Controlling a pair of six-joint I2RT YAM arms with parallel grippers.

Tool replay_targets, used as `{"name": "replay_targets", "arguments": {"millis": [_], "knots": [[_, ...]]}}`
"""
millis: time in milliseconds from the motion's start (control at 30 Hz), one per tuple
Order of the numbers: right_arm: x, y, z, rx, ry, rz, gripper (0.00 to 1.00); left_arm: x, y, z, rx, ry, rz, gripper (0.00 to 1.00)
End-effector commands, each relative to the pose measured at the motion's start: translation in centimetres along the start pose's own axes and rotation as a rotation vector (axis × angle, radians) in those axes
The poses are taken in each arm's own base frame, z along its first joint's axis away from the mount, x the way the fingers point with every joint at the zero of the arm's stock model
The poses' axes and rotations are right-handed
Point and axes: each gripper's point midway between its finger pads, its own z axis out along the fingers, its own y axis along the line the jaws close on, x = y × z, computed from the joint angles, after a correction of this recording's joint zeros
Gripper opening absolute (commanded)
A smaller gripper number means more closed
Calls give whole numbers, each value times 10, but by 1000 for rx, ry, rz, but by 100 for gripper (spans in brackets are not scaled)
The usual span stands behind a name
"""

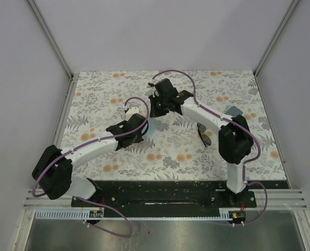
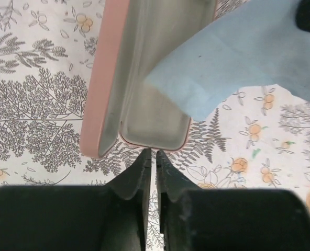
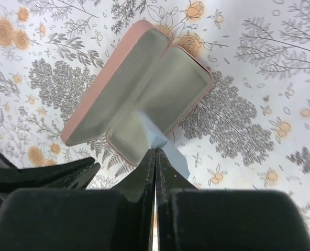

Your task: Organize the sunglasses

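A dark-lensed pair of sunglasses lies folded on the floral tablecloth, just left of my right arm's elbow. An open pink case lies empty under both grippers, its rim close ahead of my left gripper. My right gripper is shut on a light blue cloth, which hangs over the open case. My left gripper sits at the case's near end. Only a narrow slit shows between its jaws, with nothing in it. Its fingers show at the left of the right wrist view.
A blue-grey object peeks out behind my right arm at the right. Both arms reach toward the table's middle and cover the case from above. Grey walls close in the table on three sides.
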Motion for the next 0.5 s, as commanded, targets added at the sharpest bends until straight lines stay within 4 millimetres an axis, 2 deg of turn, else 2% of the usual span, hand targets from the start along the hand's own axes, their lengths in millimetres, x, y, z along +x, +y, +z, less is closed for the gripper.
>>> {"name": "replay_targets", "arguments": {"millis": [0,67,100,167,233,300,467], "knots": [[-4,-21,-42,67,-27,94,0,-15,-8,-19,93,-60,0,18],[5,-38,-51,96,-14,145,0,-20,-12,-23,121,-79,18,22],[17,-46,-54,107,8,170,0,-22,-16,-25,141,-83,26,25],[29,-64,-62,133,26,220,0,-25,-26,-25,192,-89,54,32],[44,-84,-68,166,42,278,0,-28,-37,-23,230,-79,86,34],[58,-108,-73,214,58,329,0,-31,-48,-18,251,-68,113,34],[90,-163,-83,336,67,442,0,-34,-83,10,312,-30,190,34]]}}
